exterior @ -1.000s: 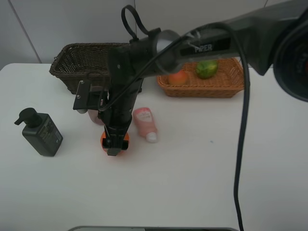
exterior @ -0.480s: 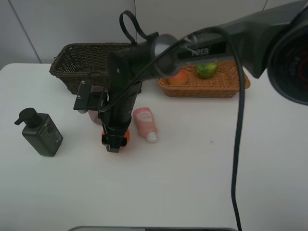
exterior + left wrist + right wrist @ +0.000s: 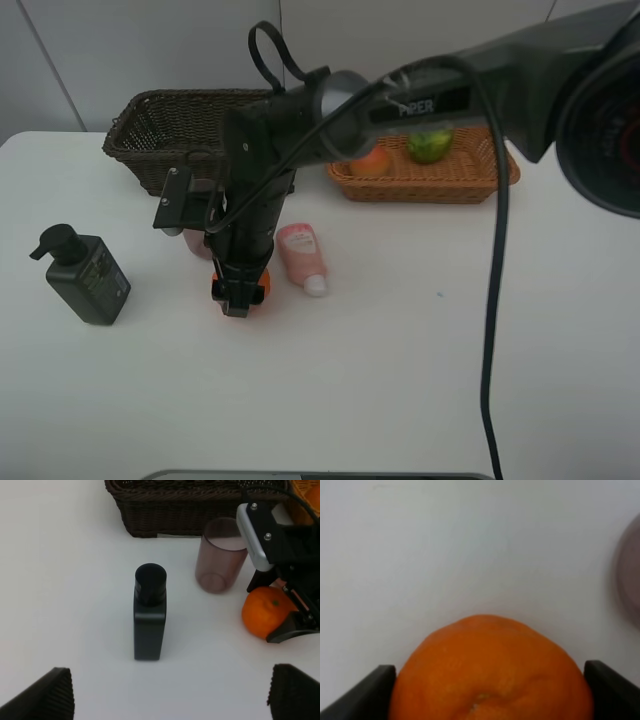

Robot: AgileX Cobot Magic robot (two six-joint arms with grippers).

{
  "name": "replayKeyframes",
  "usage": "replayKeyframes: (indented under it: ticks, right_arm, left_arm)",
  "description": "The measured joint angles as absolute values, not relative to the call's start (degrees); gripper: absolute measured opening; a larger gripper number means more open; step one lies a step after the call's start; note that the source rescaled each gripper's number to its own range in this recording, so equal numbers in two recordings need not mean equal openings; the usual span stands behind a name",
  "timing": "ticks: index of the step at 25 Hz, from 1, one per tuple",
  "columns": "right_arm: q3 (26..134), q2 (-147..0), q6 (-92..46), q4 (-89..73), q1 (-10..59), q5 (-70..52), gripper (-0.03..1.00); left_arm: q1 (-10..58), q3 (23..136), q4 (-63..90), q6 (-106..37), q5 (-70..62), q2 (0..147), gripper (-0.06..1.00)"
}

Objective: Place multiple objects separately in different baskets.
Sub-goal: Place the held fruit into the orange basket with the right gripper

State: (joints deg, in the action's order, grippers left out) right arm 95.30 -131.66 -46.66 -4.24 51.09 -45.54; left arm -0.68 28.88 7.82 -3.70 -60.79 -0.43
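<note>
— Jaws first: how do they stand?

— Right gripper (image 3: 236,297) pinches the orange (image 3: 490,675), one finger against each side of it. Left gripper (image 3: 170,692) is spread wide and holds nothing, on the near side of the table (image 3: 400,380).

— Where is that orange?

— Left of the middle of the table. I cannot tell whether it rests on the surface or hangs just clear.

— And around it, going farther?

— To its left, well apart, is the dark pump bottle (image 3: 90,275). Just right of the orange lies the pink tube (image 3: 300,255), cap toward the near side. Just beyond the orange stands the mauve cup (image 3: 220,560), upright and partly hidden by the arm from above. Behind the cup is the dark brown basket (image 3: 150,135). At far right sits the light tan basket (image 3: 440,180), with the red-orange fruit (image 3: 372,160) and the green fruit (image 3: 430,145) inside.
</note>
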Motion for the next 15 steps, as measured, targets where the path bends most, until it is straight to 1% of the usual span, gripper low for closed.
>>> replayKeyframes:
  ticks: [9, 13, 15]
  right_arm:
    - [95.3, -131.59, -46.66, -4.68, 51.09, -45.61, 0.5]
    - [95.3, -129.08, -46.21, -4.68, 51.09, -47.04, 0.5]
    - [95.3, -127.02, -43.53, -4.74, 51.02, -47.22, 0.5]
  left_arm:
    - [-0.68, 28.88, 7.82, -3.7, -60.79, -0.43, 1.0]
    - [-0.68, 28.88, 7.82, -3.7, -60.79, -0.43, 1.0]
    - [-0.68, 28.88, 7.82, -3.7, -60.79, -0.43, 1.0]
